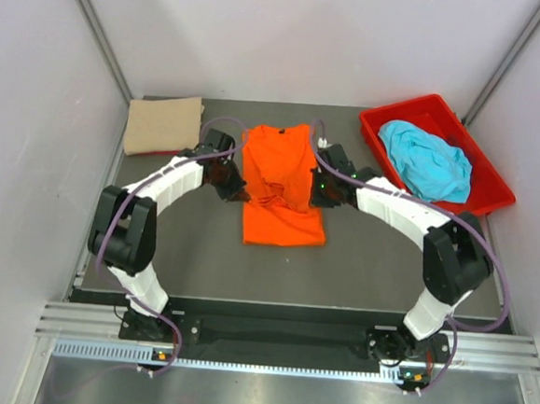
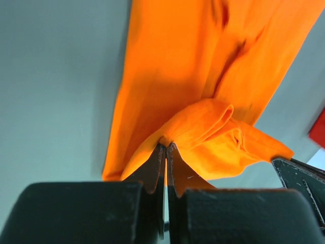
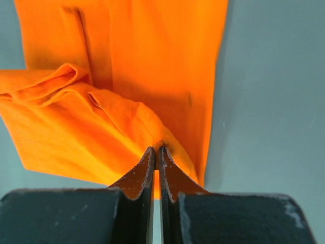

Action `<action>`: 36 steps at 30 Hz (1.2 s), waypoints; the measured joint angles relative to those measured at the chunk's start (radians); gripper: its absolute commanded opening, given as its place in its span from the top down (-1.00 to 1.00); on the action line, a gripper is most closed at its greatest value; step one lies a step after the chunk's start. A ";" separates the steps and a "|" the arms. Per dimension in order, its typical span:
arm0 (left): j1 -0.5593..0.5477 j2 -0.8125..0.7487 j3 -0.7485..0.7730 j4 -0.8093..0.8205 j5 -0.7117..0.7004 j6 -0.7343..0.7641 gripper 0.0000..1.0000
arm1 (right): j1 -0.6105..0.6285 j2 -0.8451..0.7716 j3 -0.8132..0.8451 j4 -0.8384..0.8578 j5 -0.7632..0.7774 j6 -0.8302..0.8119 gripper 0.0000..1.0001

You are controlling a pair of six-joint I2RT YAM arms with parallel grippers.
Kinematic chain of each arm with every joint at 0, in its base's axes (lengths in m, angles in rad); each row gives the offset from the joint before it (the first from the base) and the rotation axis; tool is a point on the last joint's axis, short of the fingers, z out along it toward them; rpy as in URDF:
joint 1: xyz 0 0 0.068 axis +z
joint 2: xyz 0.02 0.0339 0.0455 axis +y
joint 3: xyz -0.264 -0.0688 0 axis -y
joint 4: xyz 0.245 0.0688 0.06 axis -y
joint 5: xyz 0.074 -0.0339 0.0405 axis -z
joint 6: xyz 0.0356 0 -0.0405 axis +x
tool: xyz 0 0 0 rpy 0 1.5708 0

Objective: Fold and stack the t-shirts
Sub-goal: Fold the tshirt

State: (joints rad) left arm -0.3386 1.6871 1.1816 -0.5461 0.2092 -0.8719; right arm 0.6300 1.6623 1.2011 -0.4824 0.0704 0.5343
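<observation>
Left hand: fingers pressed together on a raised fold of the orange t-shirt. The cloth is pinched between the tips at the shirt's left edge.

Right hand: clamped in the same way on a gathered fold of the same shirt at its right edge. A sliver of orange shows between the fingers.

Orange t-shirt: lies in the middle of the tabletop, its length running away from the arm bases. The middle section is bunched and wrinkled between the two hands. The near end lies flat, toward the bases.

Tan t-shirt: folded into a flat rectangle at the far left corner of the tabletop, well apart from the orange one and just beyond the left arm.

Turquoise t-shirt: crumpled in a loose heap inside the red bin.

Red bin: stands at the far right of the tabletop, set at an angle to its edges, near the right arm.
</observation>
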 measured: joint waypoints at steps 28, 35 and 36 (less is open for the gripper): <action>0.084 0.253 0.240 -0.014 0.058 0.038 1.00 | -0.156 0.315 0.366 -0.058 -0.140 -0.150 1.00; 0.085 0.253 0.241 -0.015 0.057 0.037 1.00 | -0.163 0.318 0.366 -0.061 -0.148 -0.150 1.00; 0.085 0.252 0.241 -0.015 0.057 0.037 1.00 | -0.163 0.318 0.366 -0.061 -0.148 -0.150 1.00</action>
State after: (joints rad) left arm -0.2539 1.9392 1.4227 -0.5613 0.2661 -0.8349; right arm 0.4667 1.9800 1.5673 -0.5438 -0.0776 0.3840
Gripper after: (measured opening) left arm 0.013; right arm 0.014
